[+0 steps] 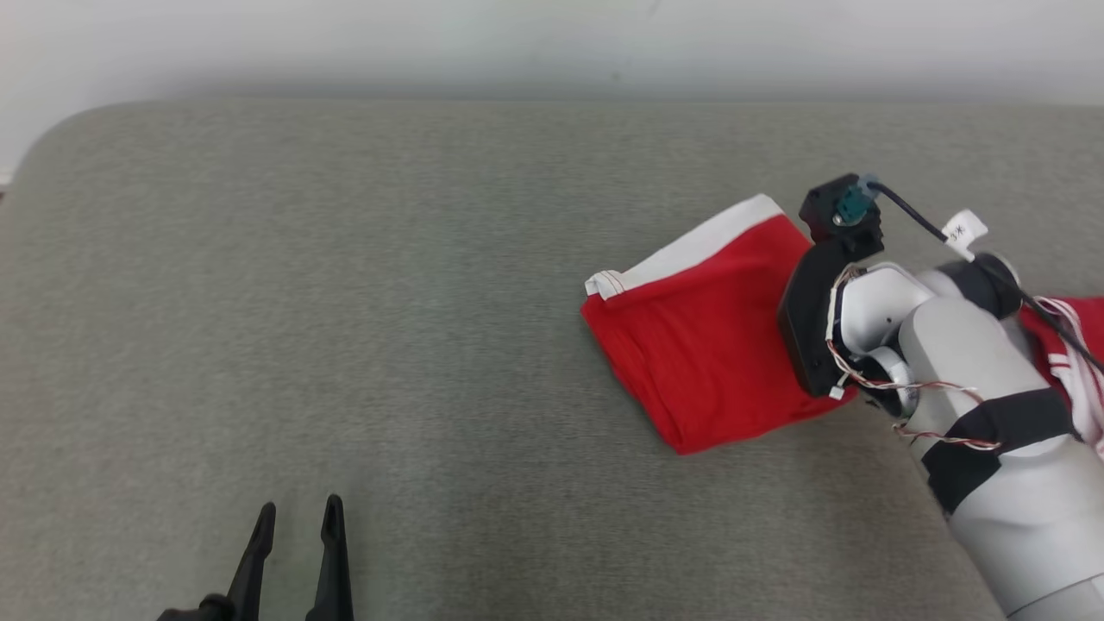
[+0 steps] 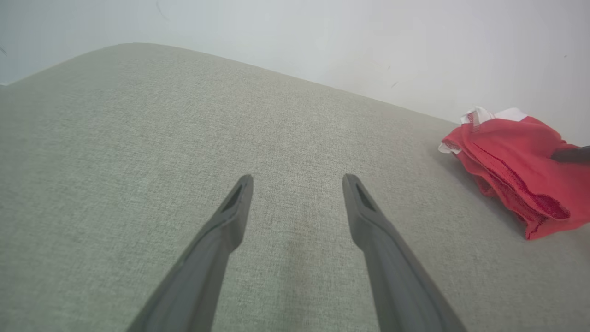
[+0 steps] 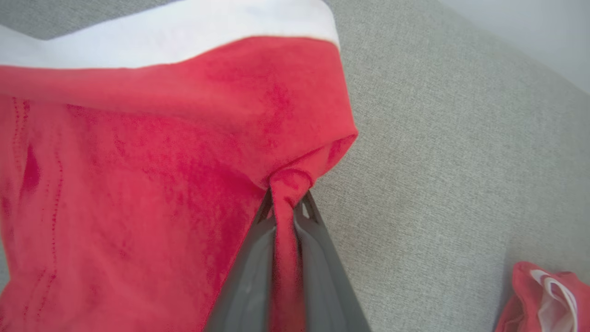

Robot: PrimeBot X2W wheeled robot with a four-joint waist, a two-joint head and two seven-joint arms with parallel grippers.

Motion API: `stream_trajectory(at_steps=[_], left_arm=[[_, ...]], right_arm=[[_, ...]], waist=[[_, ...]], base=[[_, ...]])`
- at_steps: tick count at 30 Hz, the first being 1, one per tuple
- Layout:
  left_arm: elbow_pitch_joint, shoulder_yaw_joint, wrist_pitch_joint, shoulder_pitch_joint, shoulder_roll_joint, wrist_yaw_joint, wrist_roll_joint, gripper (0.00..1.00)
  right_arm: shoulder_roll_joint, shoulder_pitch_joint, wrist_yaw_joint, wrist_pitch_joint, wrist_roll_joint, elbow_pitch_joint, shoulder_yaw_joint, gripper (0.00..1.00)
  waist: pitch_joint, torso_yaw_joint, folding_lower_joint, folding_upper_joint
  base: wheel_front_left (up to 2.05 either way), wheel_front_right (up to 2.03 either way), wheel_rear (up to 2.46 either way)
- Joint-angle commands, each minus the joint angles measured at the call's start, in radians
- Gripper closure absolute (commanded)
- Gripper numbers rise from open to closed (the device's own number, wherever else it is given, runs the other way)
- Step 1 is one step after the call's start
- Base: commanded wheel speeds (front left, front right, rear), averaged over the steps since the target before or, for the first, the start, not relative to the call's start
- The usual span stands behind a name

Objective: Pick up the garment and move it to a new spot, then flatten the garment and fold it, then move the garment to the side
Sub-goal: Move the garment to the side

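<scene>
The garment (image 1: 707, 345) lies on the grey fabric surface (image 1: 345, 302), to the right of centre in the head view and near the pale wall (image 1: 517, 43). It is bright red and folded into a rough rectangle, with a broad white band (image 1: 690, 246) along its far edge. The band's left corner shows red stitching. Stacked layers are visible along the left and near edges, and the top face is mostly smooth with slight creases.

The right gripper (image 3: 286, 207) is clenched on the garment. In the right wrist view, a pinched ridge of red cloth at the right-hand edge runs down between its two dark fingers.

The left gripper (image 1: 297, 517) is released, fingers spread. It hovers over bare surface at the lower left, well apart from the garment.

A second red and white cloth (image 1: 1069, 345) lies at the right edge, partly behind the right arm.
</scene>
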Motion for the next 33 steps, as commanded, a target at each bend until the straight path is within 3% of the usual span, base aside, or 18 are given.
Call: stream_trajectory(at_steps=[1, 8, 16, 26, 33], left_arm=[[-0.011, 0.001, -0.003, -0.018, -0.001, 0.002, -0.015, 0.00], [-0.024, -0.004, -0.003, -0.035, -0.001, 0.010, -0.020, 0.00], [-0.035, 0.007, -0.003, -0.054, -0.001, 0.013, 0.005, 0.00], [-0.041, 0.014, -0.003, -0.076, 0.000, 0.006, 0.028, 0.00], [-0.045, 0.004, -0.003, -0.083, 0.000, 0.000, 0.050, 0.00]], right_arm=[[-0.026, -0.017, -0.003, 0.016, 0.025, -0.039, 0.039, 1.00], [-0.113, -0.030, -0.003, 0.064, 0.094, -0.168, 0.124, 1.00], [-0.169, -0.024, -0.003, 0.067, 0.123, -0.249, 0.122, 1.00], [-0.224, -0.005, -0.003, 0.023, 0.106, -0.250, 0.075, 1.00], [-0.274, -0.011, -0.003, -0.050, 0.050, -0.180, 0.027, 1.00]], waist=[[0.005, -0.082, -0.0001, -0.0002], [0.016, -0.185, -0.0001, -0.0002], [0.045, -0.290, -0.0001, -0.0002], [0.077, -0.356, -0.0001, -0.0002], [0.106, -0.364, -0.0001, -0.0002]], base=[[0.00, 0.00, 0.00], [0.00, 0.00, 0.00], [0.00, 0.00, 0.00], [0.00, 0.00, 0.00], [0.00, 0.00, 0.00]])
